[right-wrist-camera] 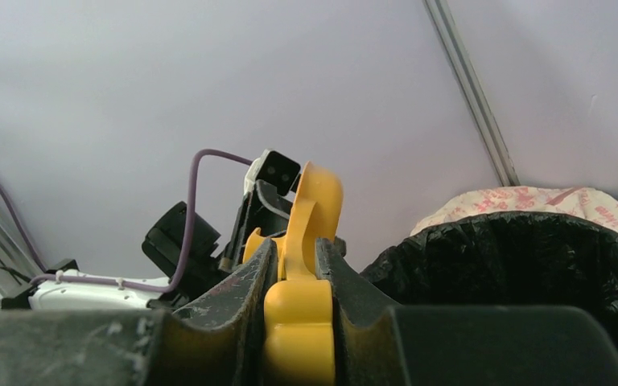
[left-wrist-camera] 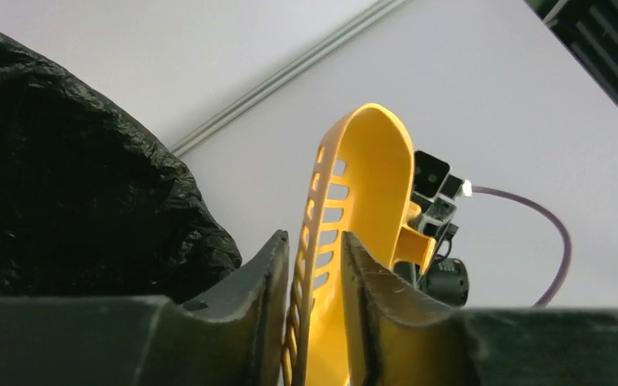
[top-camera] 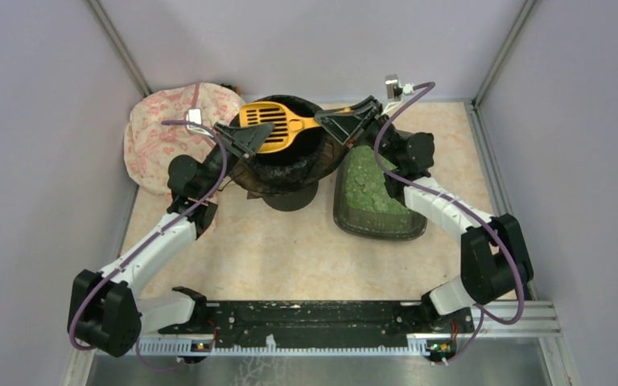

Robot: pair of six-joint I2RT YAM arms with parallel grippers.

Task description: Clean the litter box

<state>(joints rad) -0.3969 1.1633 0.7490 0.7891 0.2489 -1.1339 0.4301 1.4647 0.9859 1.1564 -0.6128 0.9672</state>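
Yellow slotted scoop (top-camera: 272,125) hangs over the black-bagged bin (top-camera: 290,173) at upper centre, near the back wall (top-camera: 306,40). Both arms reach inward, the left gripper (top-camera: 245,138) opening around the scoop's blade and the right gripper (top-camera: 344,122) clamped on its handle. The litter box (top-camera: 374,193) sits just right of the bin, under the right arm.

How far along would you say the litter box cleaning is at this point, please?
Done: the yellow scoop is up over the black-bagged bin. In hand: the right gripper clamps its handle, the left gripper is letting go of its slotted blade. Left: the litter box holds green granules; whether waste remains, I cannot tell.
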